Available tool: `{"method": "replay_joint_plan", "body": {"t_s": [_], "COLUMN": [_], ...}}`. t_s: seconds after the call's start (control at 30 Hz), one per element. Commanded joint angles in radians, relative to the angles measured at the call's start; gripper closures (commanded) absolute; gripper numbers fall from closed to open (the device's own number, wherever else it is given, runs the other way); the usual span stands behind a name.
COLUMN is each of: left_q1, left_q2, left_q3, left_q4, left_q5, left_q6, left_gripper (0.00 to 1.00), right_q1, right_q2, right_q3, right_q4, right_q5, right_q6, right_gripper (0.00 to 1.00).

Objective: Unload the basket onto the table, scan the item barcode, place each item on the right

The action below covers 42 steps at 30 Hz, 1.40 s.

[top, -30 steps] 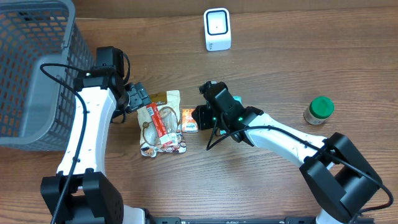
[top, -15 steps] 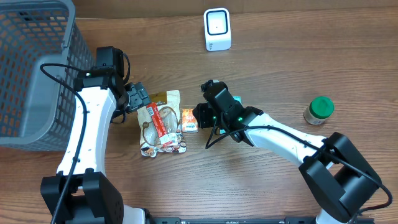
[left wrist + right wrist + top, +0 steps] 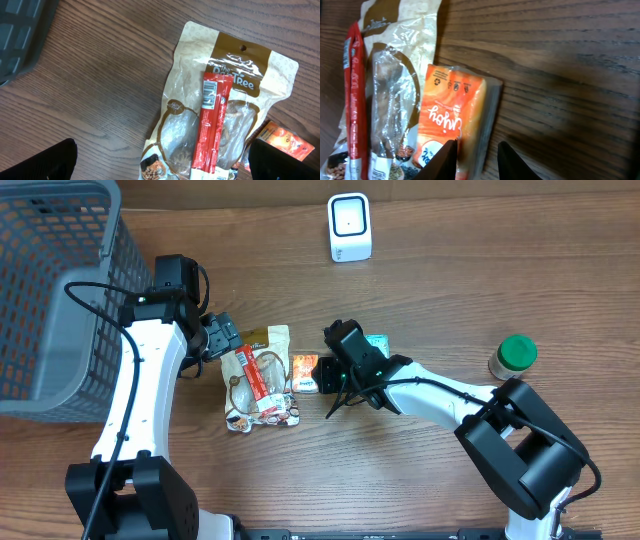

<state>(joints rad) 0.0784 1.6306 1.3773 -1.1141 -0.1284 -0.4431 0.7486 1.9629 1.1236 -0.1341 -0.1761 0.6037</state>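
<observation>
An orange packet [image 3: 305, 371] [image 3: 447, 115] lies on the wooden table beside a clear-and-tan treat bag [image 3: 268, 340] [image 3: 235, 65]. A red stick pack [image 3: 250, 375] [image 3: 212, 125] with a barcode lies on top of that bag. My right gripper [image 3: 326, 375] [image 3: 477, 150] is part open around the orange packet's right edge, one finger on its orange face and the other on the table side. My left gripper [image 3: 222, 338] [image 3: 167, 167] hovers wide open over the treat bag, touching nothing. The white scanner [image 3: 349, 227] stands at the far middle.
A grey mesh basket [image 3: 50, 290] [image 3: 20, 30] fills the far left. A green-lidded jar [image 3: 515, 357] stands at the right. A teal item [image 3: 377, 342] lies just behind the right wrist.
The right arm has swung its elbow nearer and turned at the wrist, uncovering the teal item. The orange packet has barely shifted. The left arm is still.
</observation>
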Motion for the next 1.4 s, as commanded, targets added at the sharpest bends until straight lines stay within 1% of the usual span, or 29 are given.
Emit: {"method": "replay_joint_plan", "body": {"t_s": [0.0,0.23,0.47,0.83,1.0,1.03,1.07,1.13,1.17,1.23,1.3,1.37], "left_q1": [0.000,0.000,0.000,0.000,0.000,0.000,0.000,0.000,0.000,0.000,0.000,0.000], "left_q2": [-0.001,-0.001,-0.001,-0.001,-0.001,-0.001,-0.001,-0.001,-0.001,-0.001,-0.001,-0.001], "left_q3": [0.016,0.016,0.016,0.016,0.016,0.016,0.016,0.016,0.016,0.016,0.016,0.016], "left_q4": [0.001,0.001,0.001,0.001,0.001,0.001,0.000,0.001,0.001,0.001,0.001,0.001], "left_q5": [-0.009,-0.009,-0.010,-0.009,-0.010,-0.010,-0.009,-0.009,-0.009,-0.009,-0.009,-0.009], "left_q6": [-0.010,-0.010,-0.010,-0.010,-0.010,-0.010,-0.010,-0.010,-0.010,-0.010,-0.010,-0.010], "left_gripper": [0.00,0.00,0.00,0.00,0.00,0.00,0.00,0.00,0.00,0.00,0.00,0.00], "right_q1": [0.004,0.004,0.004,0.004,0.004,0.004,0.004,0.003,0.000,-0.011,-0.026,-0.036], "right_q2": [0.024,0.035,0.043,0.060,0.097,0.104,0.104,0.101,0.097,0.082,0.049,-0.003], "right_q3": [-0.003,-0.003,-0.003,-0.003,-0.003,-0.003,-0.003,-0.003,-0.003,0.002,0.008,0.009], "right_q4": [0.011,0.055,0.074,0.095,0.084,0.084,0.084,0.080,0.081,0.081,0.084,0.076], "right_q5": [-0.014,-0.050,0.004,0.002,-0.008,-0.014,-0.021,-0.032,-0.051,-0.100,-0.153,-0.162], "right_q6": [0.031,0.033,0.032,0.034,0.082,0.081,0.081,0.080,0.081,0.075,0.025,-0.035], "right_gripper": [0.72,0.72,0.72,0.72,0.73,0.74,0.79,0.93,0.96,0.96,0.96,0.96]}}
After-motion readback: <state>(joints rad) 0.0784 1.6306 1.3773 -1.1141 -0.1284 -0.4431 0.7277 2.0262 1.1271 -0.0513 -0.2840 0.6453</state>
